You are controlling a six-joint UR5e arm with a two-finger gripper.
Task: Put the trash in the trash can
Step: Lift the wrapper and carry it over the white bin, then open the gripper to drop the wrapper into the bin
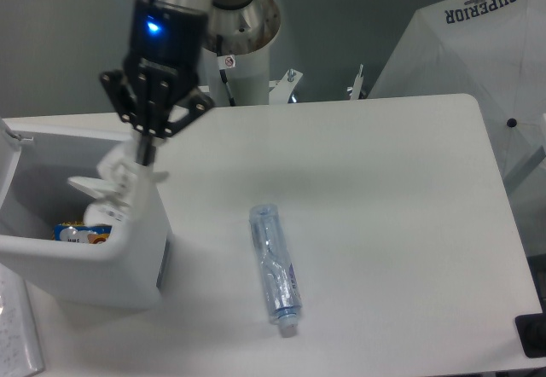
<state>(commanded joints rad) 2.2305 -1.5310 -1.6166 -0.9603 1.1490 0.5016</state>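
The gripper [147, 148] has its jaws pinched on the crumpled clear cup [115, 185], dangling it over the white trash can [85, 253]. The squashed bottle [274, 268] lies flat on the table [384, 223].

The gripper [147, 149] is holding the crumpled cup [113, 185] over the bin [128, 262]; the bottle [274, 268] is lying on the table [392, 206].

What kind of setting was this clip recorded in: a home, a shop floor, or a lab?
Most likely a robotics lab or test bench. A pedestal-mounted arm with its gripper works over a plain white table, with only staged props: a white trash can and a squashed clear bottle. A photo umbrella stands behind.
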